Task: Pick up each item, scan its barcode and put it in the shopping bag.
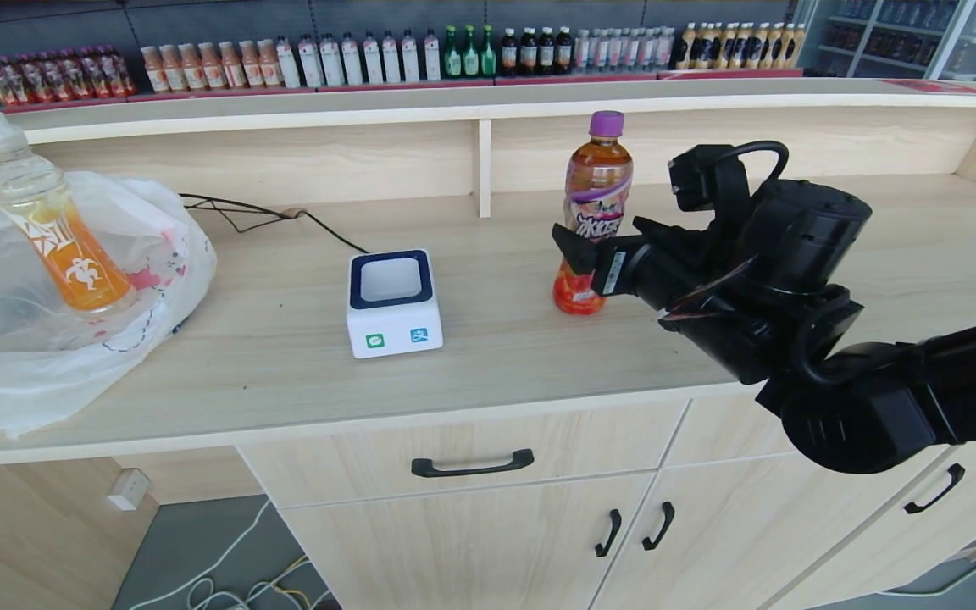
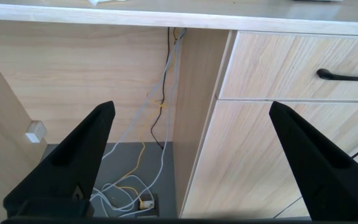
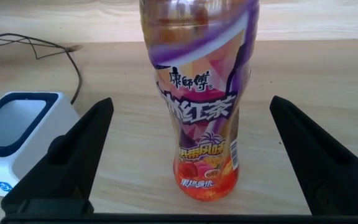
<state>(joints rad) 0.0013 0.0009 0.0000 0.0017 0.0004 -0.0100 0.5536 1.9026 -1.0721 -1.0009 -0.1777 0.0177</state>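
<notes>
Standing upright on the counter [image 1: 496, 339], the tea bottle [image 1: 596, 195] is between the fingers of the right gripper [image 3: 191, 106]. Its jaws are wide open and hold nothing. The scanner [image 1: 393, 301] sits between this bottle and the bag [image 1: 158, 246], which has an orange bottle [image 1: 56, 229] in it. The left gripper [image 2: 191, 106], down by the cupboard, is wide open and holds nothing.

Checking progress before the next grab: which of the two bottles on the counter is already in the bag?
The white-capped orange bottle, leaning inside the plastic bag on the left. The purple-capped bottle stands upright on the counter, outside it.
</notes>
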